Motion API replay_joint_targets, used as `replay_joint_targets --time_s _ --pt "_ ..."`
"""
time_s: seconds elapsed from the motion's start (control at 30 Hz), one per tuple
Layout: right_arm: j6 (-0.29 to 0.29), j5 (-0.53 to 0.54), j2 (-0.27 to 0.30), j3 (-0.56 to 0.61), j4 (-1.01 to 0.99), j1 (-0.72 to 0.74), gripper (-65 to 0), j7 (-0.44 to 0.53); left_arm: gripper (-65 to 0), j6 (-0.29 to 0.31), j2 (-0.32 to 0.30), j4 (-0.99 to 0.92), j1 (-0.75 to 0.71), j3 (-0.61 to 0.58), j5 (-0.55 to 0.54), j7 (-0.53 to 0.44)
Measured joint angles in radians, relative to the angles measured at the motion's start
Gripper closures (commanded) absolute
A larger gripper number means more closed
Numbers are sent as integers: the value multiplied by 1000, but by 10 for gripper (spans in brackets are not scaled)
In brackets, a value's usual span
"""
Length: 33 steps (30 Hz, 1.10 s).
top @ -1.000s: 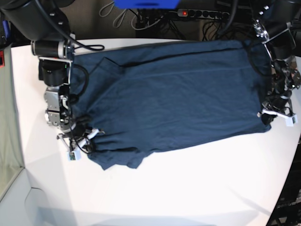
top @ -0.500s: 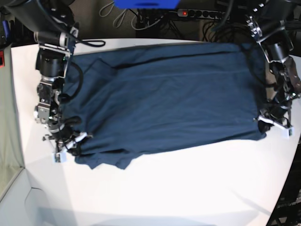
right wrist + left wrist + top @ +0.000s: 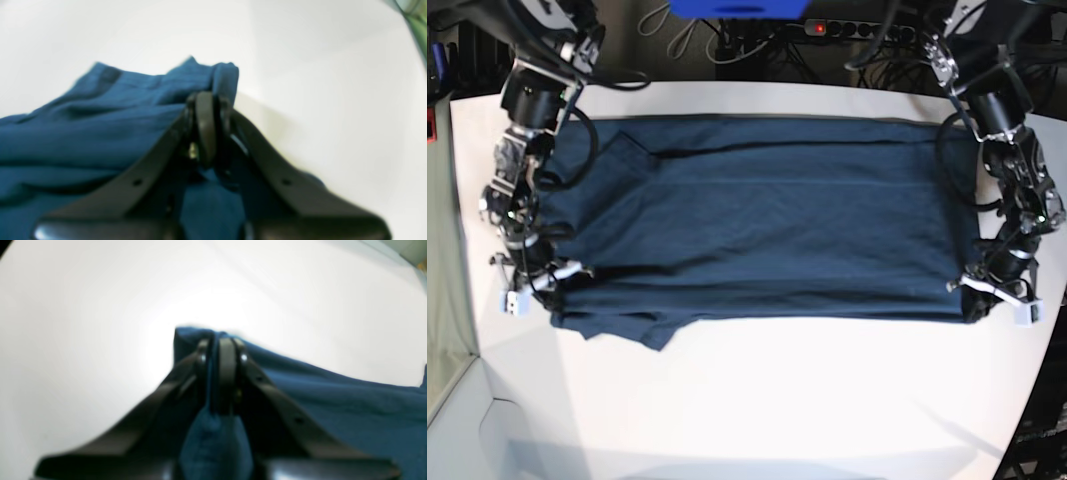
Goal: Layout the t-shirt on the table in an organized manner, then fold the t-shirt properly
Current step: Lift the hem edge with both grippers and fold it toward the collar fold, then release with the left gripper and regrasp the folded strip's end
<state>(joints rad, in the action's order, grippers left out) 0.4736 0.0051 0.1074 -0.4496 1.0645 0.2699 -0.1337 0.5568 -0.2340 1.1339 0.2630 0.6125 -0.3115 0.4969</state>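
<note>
White table (image 3: pixel 757 400); navy t-shirt (image 3: pixel 767 235) between two clamped pincers

t-shirt (image 3: pixel 767 230): soft matt navy cloth, faintly ribbed, creased. table (image 3: pixel 777 400): smooth matt white. fingers (image 3: pixel 227 370): smooth black plastic, slightly glossy.

Background items: black power strip (image 3: pixel 857 29) with a lit red switch (image 3: pixel 818 27), tangled dark cables (image 3: pixel 757 52) on the floor beyond, blue object (image 3: pixel 737 8) at top edge, grey-green panel (image 3: pixel 445 300) at far left.
</note>
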Motion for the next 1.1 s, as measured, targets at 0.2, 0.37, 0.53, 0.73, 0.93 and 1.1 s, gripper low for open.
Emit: replay_joint_targets --time_s 0.2,0.37,0.53,0.73,0.93,1.1 --pt "-1 82 11 1 124 -87 0 0 -45 2 26 22 -48 0 -7 -2" --pt "0 105 9 1 184 -172 0 1 -45 -3 21 22 -93 3 -32 1" --pt "0 108 8 1 211 -233 0 0 -45 -3 9 59 -164 1 -170 1" --pt "0 112 6 3 258 -297 0 0 -45 -6 -8 177 -267 1 -256 1" --pt "27 111 -16 -6 323 -329 0 3 -45 -5 -4 285 -350 0 -316 -2" --pt "124 111 -27 -2 338 -349 0 3 -45 -7 -4 308 -416 1 -333 0"
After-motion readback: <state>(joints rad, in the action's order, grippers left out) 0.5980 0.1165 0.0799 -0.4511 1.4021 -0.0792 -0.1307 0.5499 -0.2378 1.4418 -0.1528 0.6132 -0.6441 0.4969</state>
